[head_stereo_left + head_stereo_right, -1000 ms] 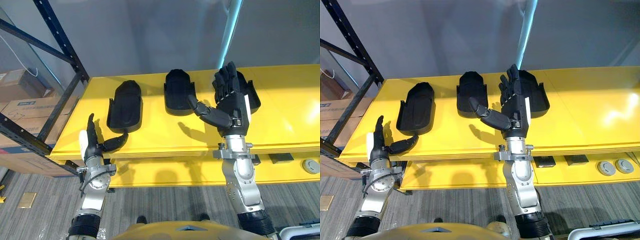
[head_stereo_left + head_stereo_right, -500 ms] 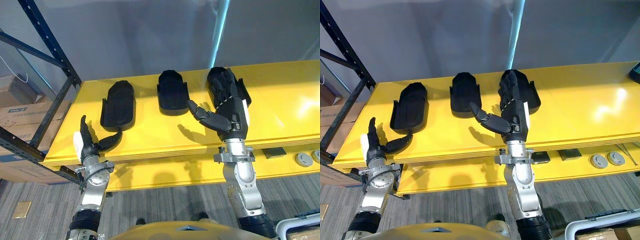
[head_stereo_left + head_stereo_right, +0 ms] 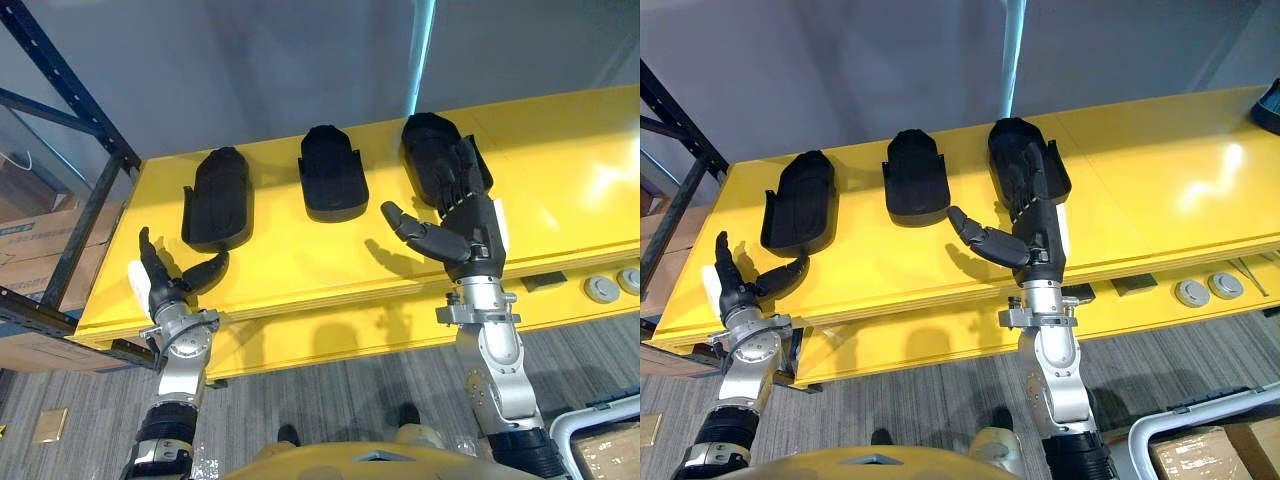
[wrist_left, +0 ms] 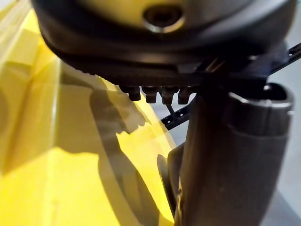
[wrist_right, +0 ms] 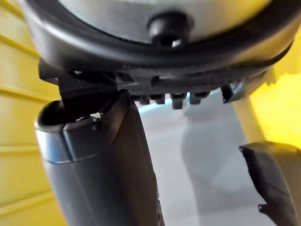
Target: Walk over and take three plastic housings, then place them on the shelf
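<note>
- Left eye view: three black plastic housings lie in a row on the yellow shelf (image 3: 560, 200), hollow side up: a left housing (image 3: 219, 197), a middle housing (image 3: 333, 184) and a right housing (image 3: 432, 150).
- Right hand (image 3: 460, 225) is raised over the shelf with fingers straight and thumb spread, holding nothing. Its fingertips overlap the right housing; whether they touch it I cannot tell.
- Left hand (image 3: 160, 287) hovers by the shelf's front edge near the left housing, fingers relaxed and apart, also empty.
- A dark shelf frame (image 3: 60, 110) stands at the left.
- Judging by this, the placing of the housings is done or nearly so. The right hand stays open and need not grasp the right housing.
- Shelf boards are in view, with the three housings on the upper one.
</note>
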### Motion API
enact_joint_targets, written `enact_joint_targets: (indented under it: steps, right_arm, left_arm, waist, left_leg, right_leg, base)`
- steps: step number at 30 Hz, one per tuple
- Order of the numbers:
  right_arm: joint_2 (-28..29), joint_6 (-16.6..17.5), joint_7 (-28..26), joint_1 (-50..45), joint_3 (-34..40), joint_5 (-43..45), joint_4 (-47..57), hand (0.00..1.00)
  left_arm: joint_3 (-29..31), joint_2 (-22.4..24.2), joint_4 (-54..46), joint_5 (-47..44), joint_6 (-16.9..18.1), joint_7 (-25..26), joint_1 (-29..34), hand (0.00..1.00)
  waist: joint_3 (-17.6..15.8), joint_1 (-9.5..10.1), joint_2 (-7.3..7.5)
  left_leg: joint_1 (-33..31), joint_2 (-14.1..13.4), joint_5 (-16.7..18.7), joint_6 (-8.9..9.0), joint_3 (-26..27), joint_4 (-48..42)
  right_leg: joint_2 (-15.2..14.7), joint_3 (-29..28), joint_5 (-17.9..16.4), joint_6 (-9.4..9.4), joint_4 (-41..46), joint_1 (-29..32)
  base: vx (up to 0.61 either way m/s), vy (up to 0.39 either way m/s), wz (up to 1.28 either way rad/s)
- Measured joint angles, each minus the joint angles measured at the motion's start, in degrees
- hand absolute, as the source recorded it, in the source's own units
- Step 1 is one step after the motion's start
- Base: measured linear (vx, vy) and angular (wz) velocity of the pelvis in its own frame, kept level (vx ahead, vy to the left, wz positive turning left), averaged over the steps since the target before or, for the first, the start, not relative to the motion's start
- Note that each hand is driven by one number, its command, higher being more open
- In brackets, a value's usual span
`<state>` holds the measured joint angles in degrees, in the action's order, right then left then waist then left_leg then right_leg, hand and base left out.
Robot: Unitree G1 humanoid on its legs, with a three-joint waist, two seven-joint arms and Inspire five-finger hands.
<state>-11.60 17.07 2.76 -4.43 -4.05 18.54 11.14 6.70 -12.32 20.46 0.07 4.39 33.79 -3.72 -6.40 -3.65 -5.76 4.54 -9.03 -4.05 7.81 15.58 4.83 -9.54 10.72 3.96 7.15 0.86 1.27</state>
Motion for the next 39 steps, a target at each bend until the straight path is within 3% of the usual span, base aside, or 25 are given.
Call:
enact_joint_targets:
  steps: [8, 14, 17, 24, 28, 29, 33, 36, 39]
  right_arm:
    - [-0.11, -0.18, -1.01, 1.69, 1.37, -0.06, 1.02, 1.00]
    - [-0.09, -0.47, -1.10, 2.28, 1.37, -0.12, 1.14, 1.00]
    - [0.23, -0.56, -1.10, -0.24, 1.30, -0.15, 4.90, 1.00]
    - [4.25, -0.47, -0.90, -6.27, 1.76, -0.51, 9.14, 1.00]
    - [5.31, -0.09, 0.24, -8.31, 1.50, -3.22, 10.03, 1.00]
    - [5.37, 0.22, 0.69, -8.22, 1.51, -4.65, 10.03, 1.00]
    - [5.35, 1.24, 3.21, -8.05, 1.37, -6.95, 10.02, 1.00]
    - [5.21, 1.27, 6.88, -7.94, 2.74, -9.65, 10.01, 1.00]
    - [4.79, 1.61, 12.11, -7.45, 8.78, -14.86, 9.93, 1.00]
  left_arm:
    - [4.94, 0.05, 0.20, -19.70, 13.08, -6.71, -2.36, 1.00]
    - [5.49, 0.22, -3.48, -19.93, 12.91, -6.99, -1.91, 1.00]
    - [5.41, 1.07, -8.73, -19.94, 12.04, -9.21, 1.73, 1.00]
    - [4.31, 7.32, -35.73, -18.69, 11.30, -16.07, 16.33, 1.00]
    - [3.22, 9.20, -45.86, -17.79, 14.35, -21.67, 20.84, 1.00]
    - [2.80, 9.89, -48.11, -17.91, 16.45, -24.18, 21.88, 1.00]
    - [2.67, 9.94, -49.64, -18.36, 20.14, -29.05, 22.38, 1.00]
    - [2.95, 9.71, -49.64, -14.96, 20.71, -27.83, 22.42, 1.00]
    - [5.18, 9.01, -49.65, -3.71, 20.62, -21.91, 23.84, 1.00]
  waist:
    - [-3.84, 0.19, -0.10]
    - [-6.05, 0.21, -0.07]
    - [-6.38, 0.21, 0.00]
    - [-6.36, 0.49, -0.02]
    - [-6.20, 1.99, -0.24]
    - [-6.14, 2.01, -0.23]
    - [-3.88, 2.78, -0.21]
    - [-2.14, 3.26, 0.15]
    - [-1.20, 3.35, 0.65]
  left_leg:
    - [-3.18, 0.03, 0.59, -0.18, 0.18, -2.61]
    - [-3.35, 0.02, 0.78, -0.15, -0.25, -3.04]
    - [-3.41, 0.01, 1.49, -0.24, -0.53, -3.70]
    - [-1.93, -0.07, 2.39, -0.14, -2.27, -3.69]
    - [-1.97, -0.12, 2.46, -0.12, -3.06, -3.66]
    - [-1.88, -0.12, 2.44, -0.11, -3.74, -3.65]
    - [-1.86, -0.12, 2.43, -0.09, -4.41, -3.59]
    - [-1.75, -0.12, 2.38, -0.06, -4.82, -3.56]
    - [-0.93, -0.08, 1.89, -0.03, -5.60, -2.42]
  right_leg:
    - [-0.38, -0.87, 0.00, -0.03, 1.79, 3.34]
    - [-0.39, -0.84, -0.03, -0.08, 2.22, 3.43]
    - [-0.47, -0.64, -0.13, -0.13, 2.21, 3.05]
    - [-0.62, 1.56, -1.74, 0.14, 2.19, 0.00]
    - [-0.63, 2.52, -1.99, 0.12, 2.05, -0.65]
    - [-0.70, 3.41, -2.11, 0.15, 1.93, -1.39]
    - [-0.75, 4.26, -2.21, 0.18, 1.79, -1.96]
    - [-0.76, 4.70, -2.23, 0.16, 1.62, -2.49]
    - [-0.71, 5.83, -2.18, 0.23, 0.83, -3.83]
  base:
    - [0.00, 0.002, -0.02]
    - [0.00, 0.000, 0.00]
    - [0.03, 0.007, 0.04]
    - [0.04, -0.002, 0.13]
    - [0.02, -0.006, 0.13]
    - [0.01, -0.006, 0.19]
    - [0.01, -0.005, 0.12]
    - [0.00, -0.003, 0.08]
    - [-0.03, -0.009, 0.14]
